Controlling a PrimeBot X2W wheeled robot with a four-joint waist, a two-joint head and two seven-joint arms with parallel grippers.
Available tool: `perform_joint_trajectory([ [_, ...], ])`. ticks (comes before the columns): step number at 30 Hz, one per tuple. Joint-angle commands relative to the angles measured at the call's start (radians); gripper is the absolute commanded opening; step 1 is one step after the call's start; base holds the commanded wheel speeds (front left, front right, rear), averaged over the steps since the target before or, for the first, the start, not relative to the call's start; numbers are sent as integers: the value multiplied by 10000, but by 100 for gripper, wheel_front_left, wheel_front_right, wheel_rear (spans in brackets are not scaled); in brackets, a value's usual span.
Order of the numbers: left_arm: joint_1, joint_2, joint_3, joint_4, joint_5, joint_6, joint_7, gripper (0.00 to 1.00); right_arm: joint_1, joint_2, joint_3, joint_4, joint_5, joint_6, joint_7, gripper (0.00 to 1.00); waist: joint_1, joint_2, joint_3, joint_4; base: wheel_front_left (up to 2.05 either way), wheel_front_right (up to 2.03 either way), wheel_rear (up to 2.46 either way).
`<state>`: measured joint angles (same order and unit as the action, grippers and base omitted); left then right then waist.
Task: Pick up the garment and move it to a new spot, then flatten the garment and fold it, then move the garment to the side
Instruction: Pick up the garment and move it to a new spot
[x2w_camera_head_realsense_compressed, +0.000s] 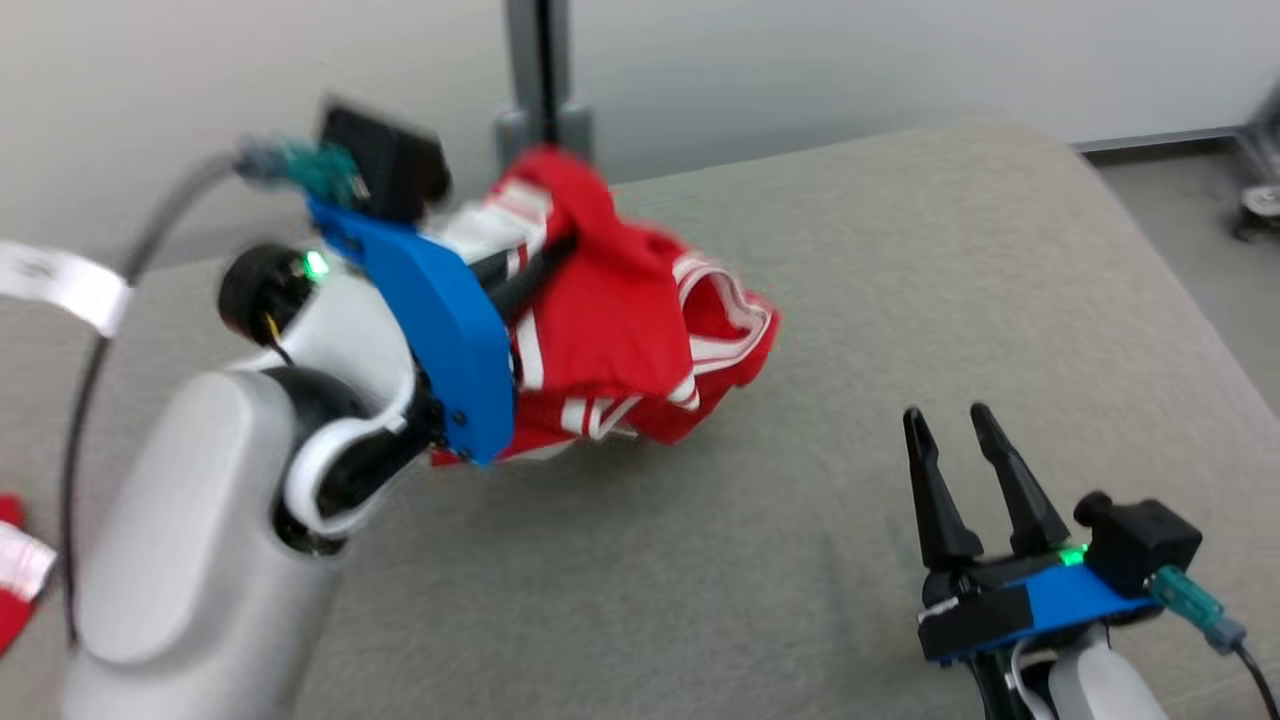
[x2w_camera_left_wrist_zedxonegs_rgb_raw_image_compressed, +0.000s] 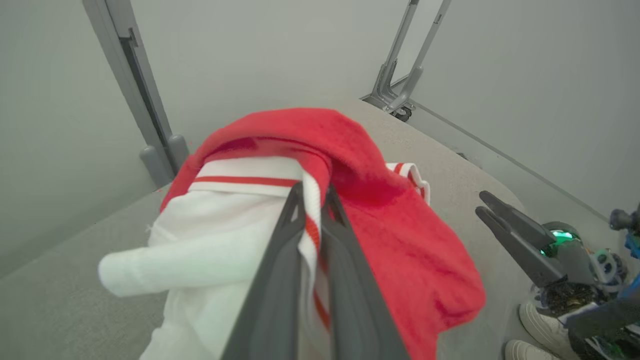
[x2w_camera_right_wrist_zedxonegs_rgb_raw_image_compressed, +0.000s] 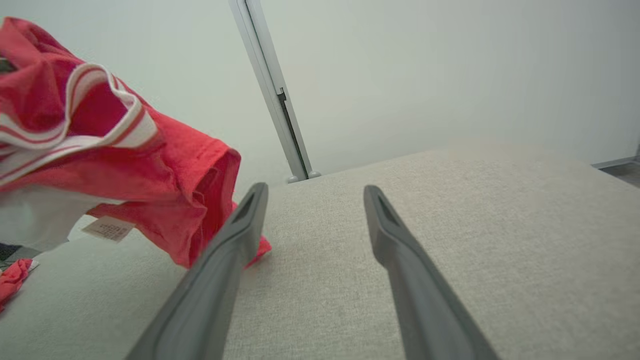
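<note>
Down front, right gripper (x2w_camera_head_realsense_compressed: 945, 415): jaws spread wide, gripping nothing, tips low over bare grey tabletop (x2w_camera_head_realsense_compressed: 700, 560). Plenty of open fabric ahead of those tips and out to their right.

Just off the left fingertip, bunched and hanging, the red garment (x2w_camera_right_wrist_zedxonegs_rgb_raw_image_compressed: 165, 195), paper label (x2w_camera_right_wrist_zedxonegs_rgb_raw_image_compressed: 107, 229) dangling underneath, lowest red fold down at the tabletop.

Further in, left gripper (x2w_camera_left_wrist_zedxonegs_rgb_raw_image_compressed: 312, 192): jaws pinched nearly shut on the garment's white, red-striped hem, red body draped over and beyond the fingertips, white part sagging to one side. Well apart from the right jaws, with flat cloth in between.

Out behind the left arm, at the near left edge, a second scrap of red-and-white cloth (x2w_camera_head_realsense_compressed: 15, 570).

Beyond both sets of tips, rounded far corner of the tabletop, bare floor (x2w_camera_head_realsense_compressed: 1180, 200) past the right edge. Behind the held bundle, grey upright post (x2w_camera_head_realsense_compressed: 540, 60) just off the far edge, then plain pale wall (x2w_camera_head_realsense_compressed: 900, 60).
</note>
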<state>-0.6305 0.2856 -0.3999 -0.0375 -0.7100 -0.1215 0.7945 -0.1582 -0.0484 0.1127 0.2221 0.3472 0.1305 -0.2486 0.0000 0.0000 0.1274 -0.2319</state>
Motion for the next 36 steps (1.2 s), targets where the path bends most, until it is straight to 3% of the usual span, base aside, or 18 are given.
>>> perform_joint_trajectory([
  [1, 317, 13, -153, 190, 136, -49, -226, 0, -60, -38, 3, 35, 49, 5, -57, 100, 0, 0, -181, -375, 0, 0, 0],
  [8, 1581, 46, -1232, 2224, 1168, -100, -2240, 0, -11, -35, 27, 61, 31, 5, -115, 100, 0, 0, -43, -1128, 0, 0, 0],
  [9, 1707, 16, -1329, 2590, 1377, -80, -2596, 17, 24, -32, 26, 65, 18, 5, -116, 100, 0, 0, -46, -1159, 0, 0, 0],
  [10, 1800, -35, -1418, 2933, 1585, -11, -2958, 75, 59, -34, 17, 72, 11, 5, -114, 100, 0, 0, -59, -1175, 0, 0, 0],
  [11, 1867, -102, -1462, 3243, 1770, 99, -3334, 100, 87, -34, 4, 78, -2, 5, -119, 100, 0, 0, -73, -1172, 0, 0, 0],
  [16, 2122, -587, -1415, 4056, 1952, 239, -4856, 100, 218, -34, -106, 43, -124, 5, -118, 100, 0, 0, -221, -939, 0, 0, 0],
  [17, 2191, -731, -1278, 4176, 1983, 298, -5731, 100, 267, -35, -199, -2, -194, 5, -69, 100, 0, 0, -304, -715, 0, 0, 0],
  [28, 3510, -1275, 21, 3813, 1401, 736, -9588, 100, 678, -37, -821, -336, -445, 5, 211, 100, 0, 0, -597, 776, 0, 0, 0],
  [36, 4467, -1183, 937, 3553, 1998, 1160, -10597, 100, 845, -35, -1184, -532, -801, 5, 492, 100, 0, 0, -700, 1584, 0, 0, 0],
])
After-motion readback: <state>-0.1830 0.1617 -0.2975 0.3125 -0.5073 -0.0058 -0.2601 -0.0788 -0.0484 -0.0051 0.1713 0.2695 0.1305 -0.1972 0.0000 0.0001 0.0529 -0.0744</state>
